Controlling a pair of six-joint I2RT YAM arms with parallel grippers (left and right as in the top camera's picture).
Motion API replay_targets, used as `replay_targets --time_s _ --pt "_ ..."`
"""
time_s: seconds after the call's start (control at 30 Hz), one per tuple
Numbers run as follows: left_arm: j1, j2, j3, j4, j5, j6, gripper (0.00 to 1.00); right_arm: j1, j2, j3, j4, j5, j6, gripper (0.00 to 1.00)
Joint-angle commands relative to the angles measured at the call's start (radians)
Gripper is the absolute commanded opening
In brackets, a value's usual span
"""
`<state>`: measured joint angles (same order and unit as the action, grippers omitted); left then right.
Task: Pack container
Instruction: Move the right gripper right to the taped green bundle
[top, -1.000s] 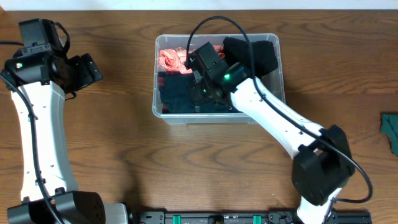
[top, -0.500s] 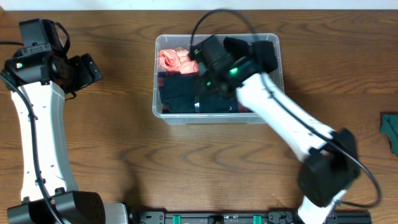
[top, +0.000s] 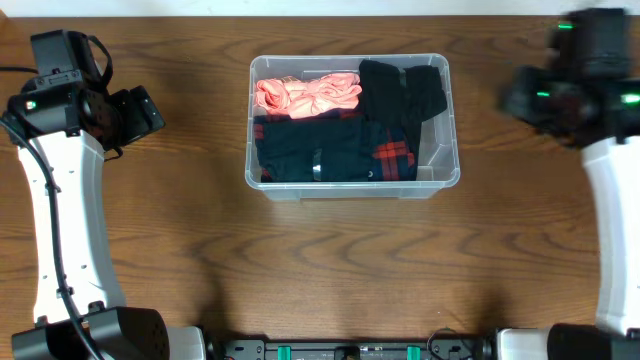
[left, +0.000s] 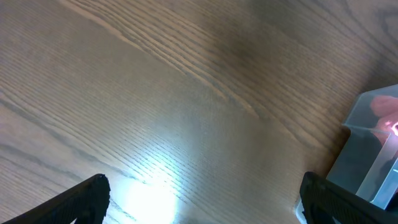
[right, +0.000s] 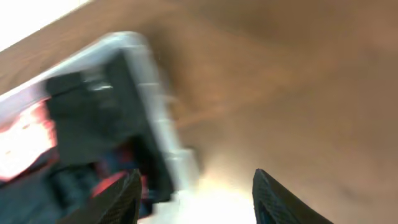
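The clear plastic container (top: 350, 189) stands at the table's middle back. Inside lie a pink cloth (top: 305, 95), a black cloth (top: 402, 90) and a dark cloth with red plaid (top: 335, 152). My right gripper (top: 517, 100) is blurred with motion, off to the container's right and clear of it. In the right wrist view it (right: 199, 202) is open with only the container's edge and bare table in view between its fingers, and the container (right: 158, 118) shows at the left. My left gripper (top: 152, 110) hovers left of the container, open (left: 202, 208) and empty over the wood; a container corner (left: 373, 149) shows at the right.
The wooden table (top: 330, 270) runs all around the container. A black rail (top: 350, 350) lies along the front edge between the two arm bases. The left arm (top: 60, 220) stretches down the left side and the right arm (top: 612, 220) down the right.
My right arm has come out of the container and swung far to the right. Its jaws have gone from shut to open. The dark plaid cloth stays in the container. The left arm is unmoved.
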<state>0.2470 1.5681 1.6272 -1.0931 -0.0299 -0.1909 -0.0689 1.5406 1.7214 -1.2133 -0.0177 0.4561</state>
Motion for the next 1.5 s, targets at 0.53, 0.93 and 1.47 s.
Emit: replay_targets --time_s 0.53,0.93,1.47 --pt "0.005 0.002 -0.001 -0.002 -0.005 -0.013 0.98 -0.819 0.004 -0.425 0.204 -0.095 -0.01 0.54" --pt "0.005 0.002 -0.001 -0.002 -0.005 -0.013 0.98 -0.991 0.006 -0.655 0.671 -0.212 -0.289 0.69" --pt "0.005 0.002 -0.001 -0.002 -0.005 -0.013 0.98 -1.041 0.217 -0.685 0.858 -0.265 -0.289 0.9"
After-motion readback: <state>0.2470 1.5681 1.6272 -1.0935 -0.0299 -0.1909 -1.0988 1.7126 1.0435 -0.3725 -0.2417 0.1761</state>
